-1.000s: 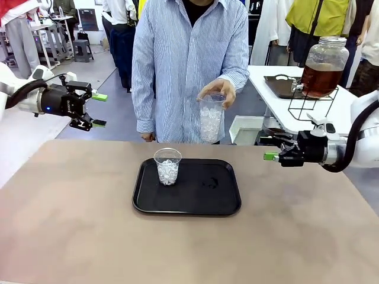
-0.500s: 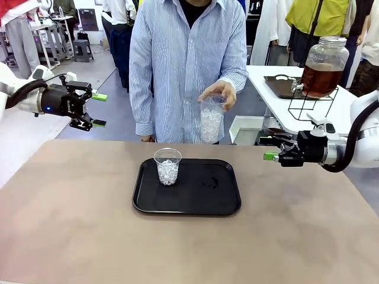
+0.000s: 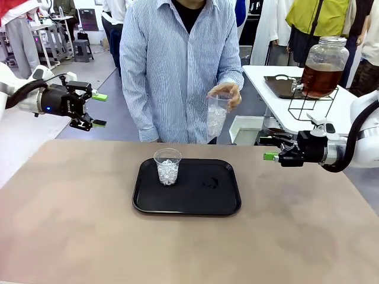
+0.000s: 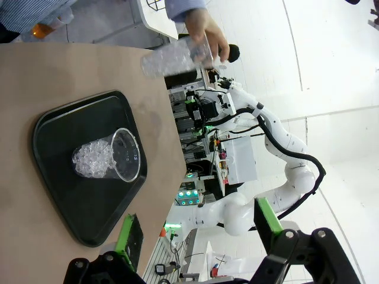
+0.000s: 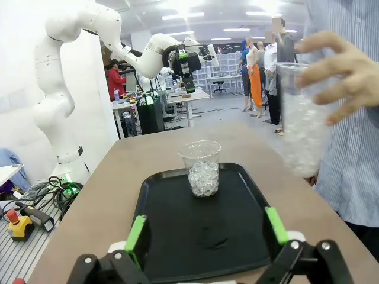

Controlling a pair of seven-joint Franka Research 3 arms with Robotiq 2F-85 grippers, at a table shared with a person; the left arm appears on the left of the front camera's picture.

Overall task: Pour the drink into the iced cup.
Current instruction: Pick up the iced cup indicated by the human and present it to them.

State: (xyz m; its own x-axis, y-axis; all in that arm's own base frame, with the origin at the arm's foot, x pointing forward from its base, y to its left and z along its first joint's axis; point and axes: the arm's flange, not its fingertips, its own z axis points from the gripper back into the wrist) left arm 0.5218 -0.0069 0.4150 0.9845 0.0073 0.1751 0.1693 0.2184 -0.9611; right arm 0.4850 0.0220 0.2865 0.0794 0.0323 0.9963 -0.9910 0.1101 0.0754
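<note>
1. front view: iced cup (image 3: 167, 167) upright on black tray (image 3: 195, 204); left gripper (image 3: 99, 110), right gripper (image 3: 269, 149) wide, empty.
2. drink (image 3: 321, 81): amber, in glass dispenser jar (image 3: 327, 54), side table (image 3: 278, 112) beyond.
3. step: pouring not begun; next calls for drink fetched to cup.

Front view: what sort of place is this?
Probably a robotics lab staged as a drink counter: an emergency-stop button and loose cables beside the table, a glass dispenser of amber drink nearby.
</note>
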